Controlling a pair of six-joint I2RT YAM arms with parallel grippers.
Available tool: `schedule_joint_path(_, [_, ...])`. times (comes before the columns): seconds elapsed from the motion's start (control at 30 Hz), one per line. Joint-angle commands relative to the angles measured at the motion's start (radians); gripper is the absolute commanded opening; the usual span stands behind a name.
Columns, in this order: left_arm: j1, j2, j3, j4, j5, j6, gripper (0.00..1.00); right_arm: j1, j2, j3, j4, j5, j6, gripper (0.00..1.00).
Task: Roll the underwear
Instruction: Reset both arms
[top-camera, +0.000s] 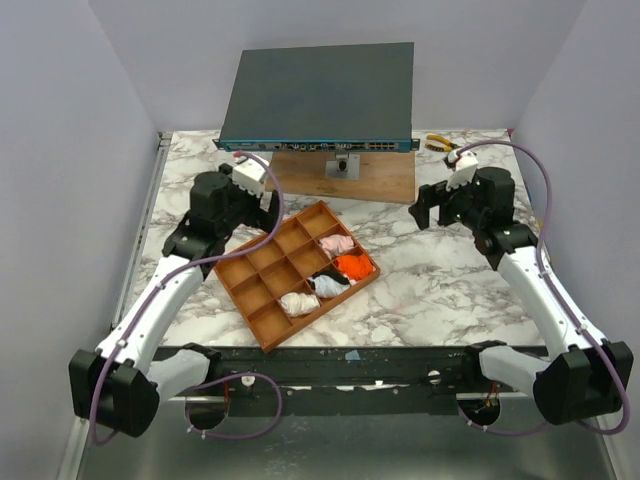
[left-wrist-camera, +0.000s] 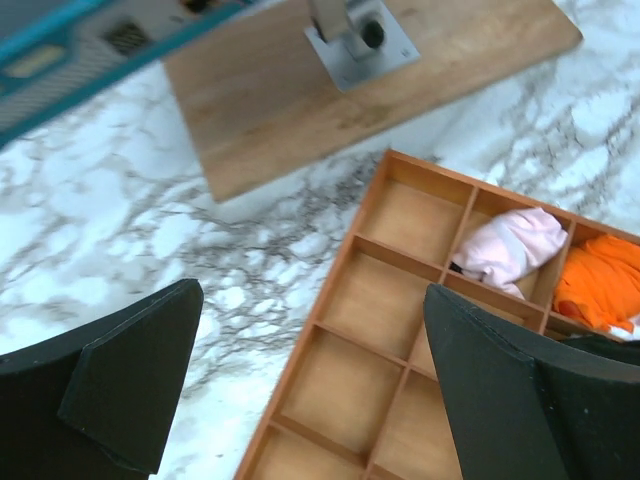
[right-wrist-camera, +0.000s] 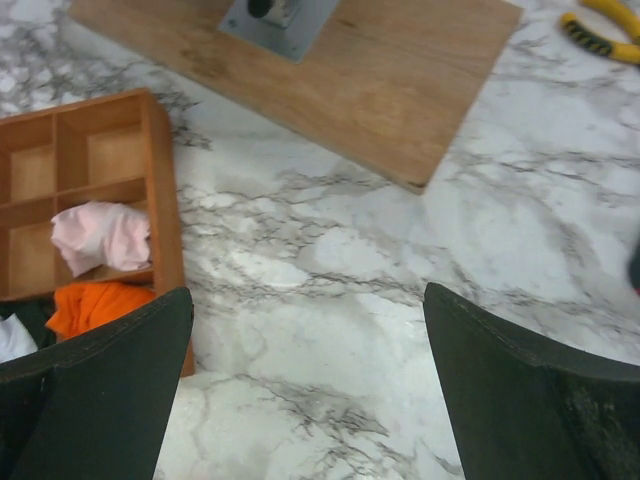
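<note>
The underwear lies bunched in the right-hand compartments of the orange-brown tray (top-camera: 268, 256): a pale pink piece (top-camera: 337, 243), an orange one (top-camera: 354, 266), a blue-grey and black one (top-camera: 328, 285) and a cream one (top-camera: 299, 302). My left gripper (top-camera: 264, 214) hangs open above the tray's far left edge (left-wrist-camera: 364, 210), its jaws (left-wrist-camera: 312, 300) empty; the pink piece (left-wrist-camera: 505, 245) and the orange piece (left-wrist-camera: 600, 280) lie to their right. My right gripper (top-camera: 428, 212) is open over bare marble right of the tray, with nothing between its fingers (right-wrist-camera: 308, 300). The pink (right-wrist-camera: 100, 235) and orange (right-wrist-camera: 95, 305) pieces show at the left of that view.
A dark flat box (top-camera: 318, 95) stands on a wooden board (top-camera: 380, 175) at the back of the marble table. Yellow-handled pliers (top-camera: 437, 143) lie at the back right. Walls close in on both sides.
</note>
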Motion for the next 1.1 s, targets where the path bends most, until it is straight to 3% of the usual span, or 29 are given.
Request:
schedule_joint_path(0.0, [0.103, -0.111, -0.014, -0.012, 0.034, -0.012, 0.98, -0.046, -0.063, -0.01, -0.014, 0.138, -0.035, 1.0])
schedule_joint_path(0.17, [0.199, -0.188, -0.002, -0.046, 0.084, -0.016, 0.98, -0.101, -0.118, -0.077, 0.064, 0.267, -0.002, 1.0])
schedule_joint_path(0.33, [0.221, -0.231, -0.005, -0.056, 0.053, -0.001, 0.99, -0.129, -0.151, -0.128, 0.121, 0.336, 0.01, 1.0])
schedule_joint_path(1.07, [0.258, -0.21, -0.081, -0.009, 0.111, 0.024, 0.98, -0.152, -0.159, -0.152, 0.12, 0.306, -0.03, 1.0])
